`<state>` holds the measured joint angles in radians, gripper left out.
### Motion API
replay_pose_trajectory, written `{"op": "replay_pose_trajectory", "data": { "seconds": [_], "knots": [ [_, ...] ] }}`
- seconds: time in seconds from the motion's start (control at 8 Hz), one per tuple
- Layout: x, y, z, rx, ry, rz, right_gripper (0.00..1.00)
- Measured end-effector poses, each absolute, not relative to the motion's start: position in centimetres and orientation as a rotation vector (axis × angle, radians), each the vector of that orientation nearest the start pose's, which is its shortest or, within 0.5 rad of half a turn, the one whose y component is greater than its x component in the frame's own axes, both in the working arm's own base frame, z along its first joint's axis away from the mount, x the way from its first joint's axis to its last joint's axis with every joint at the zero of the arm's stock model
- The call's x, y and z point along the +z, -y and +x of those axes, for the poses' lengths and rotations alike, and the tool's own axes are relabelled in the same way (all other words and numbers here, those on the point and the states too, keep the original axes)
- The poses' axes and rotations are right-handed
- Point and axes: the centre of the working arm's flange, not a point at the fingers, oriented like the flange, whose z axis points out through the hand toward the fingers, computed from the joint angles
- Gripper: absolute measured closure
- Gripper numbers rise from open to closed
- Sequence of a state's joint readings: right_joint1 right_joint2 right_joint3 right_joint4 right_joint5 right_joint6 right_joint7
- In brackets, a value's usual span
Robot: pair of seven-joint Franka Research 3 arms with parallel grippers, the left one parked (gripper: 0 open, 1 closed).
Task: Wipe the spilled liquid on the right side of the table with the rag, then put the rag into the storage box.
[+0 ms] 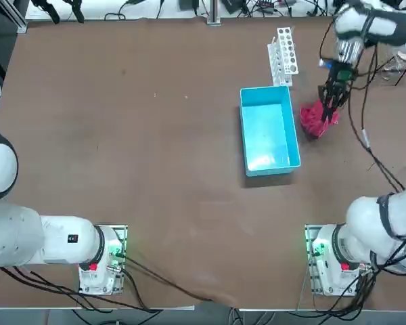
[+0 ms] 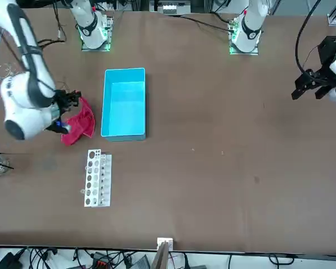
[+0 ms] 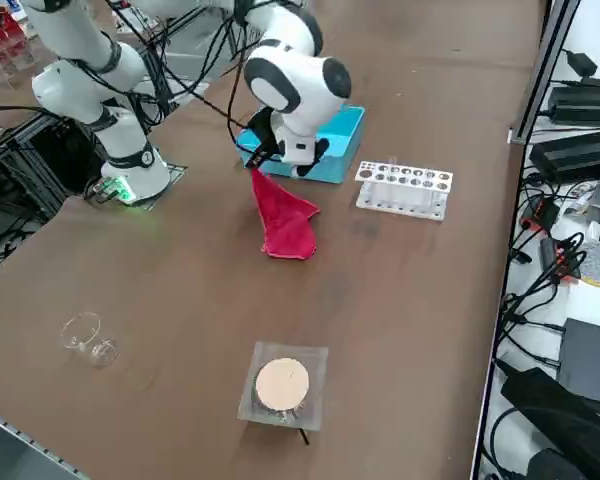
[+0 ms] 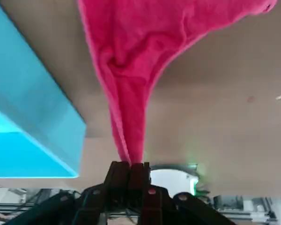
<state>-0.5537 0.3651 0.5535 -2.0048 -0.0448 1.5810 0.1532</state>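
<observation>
Pinched on the rag [image 4: 126, 84], my right gripper [image 4: 129, 165] dangles it beside the storage box [image 1: 268, 128], so I can swing it in.

overhead, front and side views share the table [image 1: 155, 169]; wrist view close.

Beyond my brown table's edges I see cluttered surroundings. Black cables [image 1: 257, 7] tangle along the far edge. On my right, power bricks [image 3: 580, 100] and more cords [image 3: 540, 260] crowd a white ledge [image 3: 590, 35]. A metal frame [image 3: 25, 150] stands near my base.
</observation>
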Motion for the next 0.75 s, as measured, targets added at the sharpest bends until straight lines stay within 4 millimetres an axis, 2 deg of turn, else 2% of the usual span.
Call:
{"op": "replay_pose_trajectory", "data": {
  "seconds": [0.12,0.38,0.62,0.75],
  "knots": [
    [26.2,3.1,48.8,1.076,-0.101,-2.831,0.98],
    [25.7,10.0,46.2,1.009,-0.039,-2.851,0.97],
    [25.5,17.2,44.8,0.953,0.015,-2.939,0.97],
    [25.3,20.1,44.4,0.924,0.044,-2.995,0.97]
  ]
}}
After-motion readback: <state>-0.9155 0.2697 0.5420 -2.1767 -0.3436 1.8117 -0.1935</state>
